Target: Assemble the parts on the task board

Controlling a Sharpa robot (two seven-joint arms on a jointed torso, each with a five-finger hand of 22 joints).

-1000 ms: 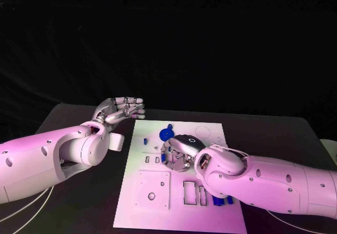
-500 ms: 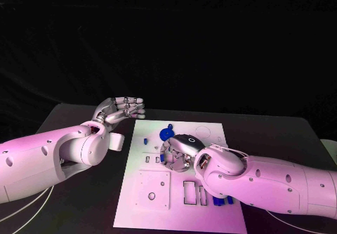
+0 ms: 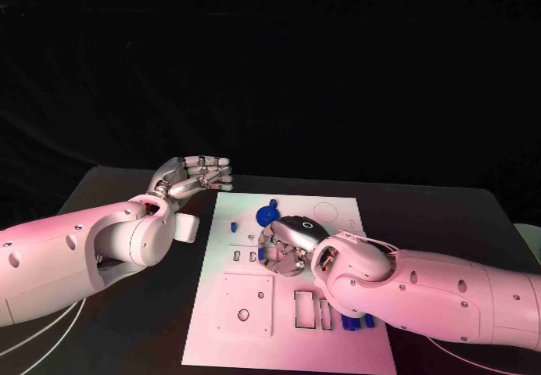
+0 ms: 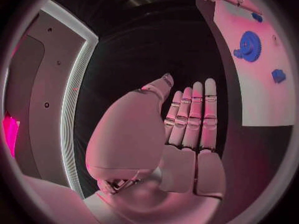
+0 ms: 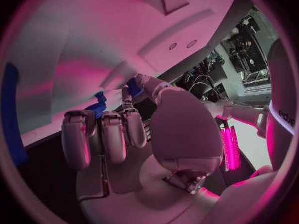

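Task board (image 3: 282,312) — white plate — on black table (image 3: 451,211).

On your black bench (image 3: 124,195) lies the white task board (image 3: 282,312), long side running away from you. Your left hand (image 3: 194,175) hovers off the board's far left corner, fingers together and curled slightly, holding nothing. Your right hand (image 3: 285,244) hovers over the board's middle, fingers bent down; you cannot tell whether they grip a part. A blue gear (image 3: 267,212) sits just beyond that hand. A small blue piece (image 3: 234,226) lies near the board's left edge. More blue pieces (image 3: 359,321) show beside your right forearm. Rectangular cut-outs (image 3: 304,306) mark the board's near half.
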